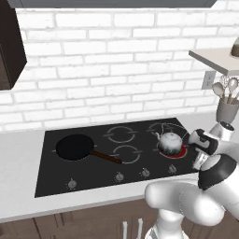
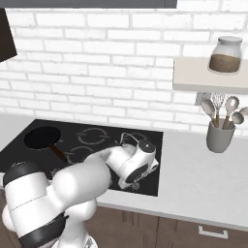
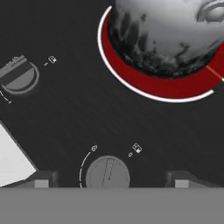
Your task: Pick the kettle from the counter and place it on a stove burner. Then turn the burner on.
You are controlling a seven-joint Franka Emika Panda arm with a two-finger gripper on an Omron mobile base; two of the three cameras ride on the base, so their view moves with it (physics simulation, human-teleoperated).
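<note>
Kettle [image 1: 170, 141] is seated on glowing red stove burner [image 3: 144, 83] near cooktop's [image 1: 93, 175] right edge. Claw [image 3: 109, 181] is held open, empty, over a front knob [image 3: 107, 173]; pale counter [image 1: 18, 186] lies alongside.

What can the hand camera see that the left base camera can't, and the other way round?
Hand view alone: the tick marks and tiny symbols around the near knob, and both finger tips, one either side of it.

Left base view alone: the black frying pan, the brick wall, the utensil pot and the arm's white body.

Both: the shiny kettle sitting on a stove burner that glows red, the cooktop and a bit of pale counter.
</note>
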